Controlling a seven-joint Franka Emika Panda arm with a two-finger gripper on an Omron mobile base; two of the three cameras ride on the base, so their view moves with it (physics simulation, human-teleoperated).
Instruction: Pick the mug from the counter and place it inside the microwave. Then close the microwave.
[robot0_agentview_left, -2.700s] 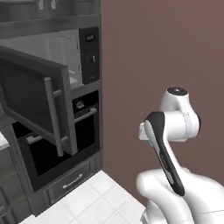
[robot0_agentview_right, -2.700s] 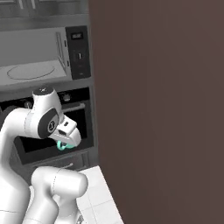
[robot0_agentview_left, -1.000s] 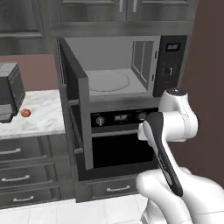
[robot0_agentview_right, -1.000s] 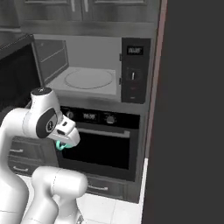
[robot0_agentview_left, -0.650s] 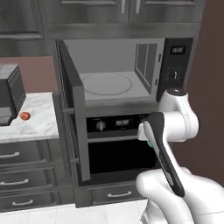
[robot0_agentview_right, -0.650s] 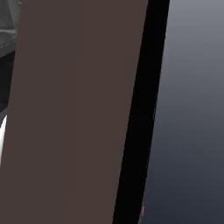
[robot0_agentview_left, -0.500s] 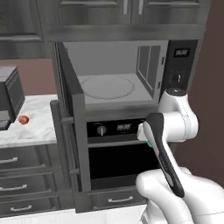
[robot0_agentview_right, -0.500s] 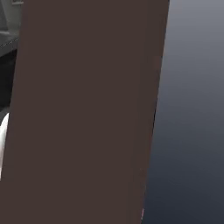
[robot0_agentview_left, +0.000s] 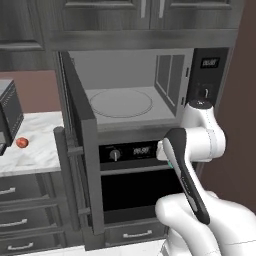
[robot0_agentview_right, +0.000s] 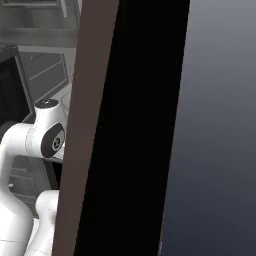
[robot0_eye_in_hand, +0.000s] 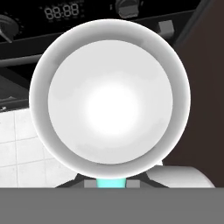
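Note:
In the hand view I look straight into the mug (robot0_eye_in_hand: 109, 96): a wide white inside, with a strip of its teal wall at the bottom edge. My gripper (robot0_eye_in_hand: 112, 182) is shut on it there. In the left base view the mug is a teal sliver (robot0_agentview_left: 170, 163) behind my forearm, level with the oven's control strip. The microwave (robot0_agentview_left: 130, 95) stands open above and to the left of it, its round turntable (robot0_agentview_left: 120, 103) bare. Its door (robot0_agentview_left: 82, 150) swings out to the left, seen nearly edge-on. The white marble counter (robot0_agentview_left: 35, 155) lies left of the door.
A small red fruit (robot0_agentview_left: 21, 142) and a boxy grey coffee machine (robot0_agentview_left: 7, 117) stand on the counter. The oven (robot0_agentview_left: 135, 175) with its knob and display sits under the microwave. A brown wall panel (robot0_agentview_right: 85, 125) and a dark surface block most of the right base view.
The base has driven, so the whole picture has shifted: the microwave is closer and more head-on, and the wall panel covers the right base view. The arm keeps its pose with the mug.

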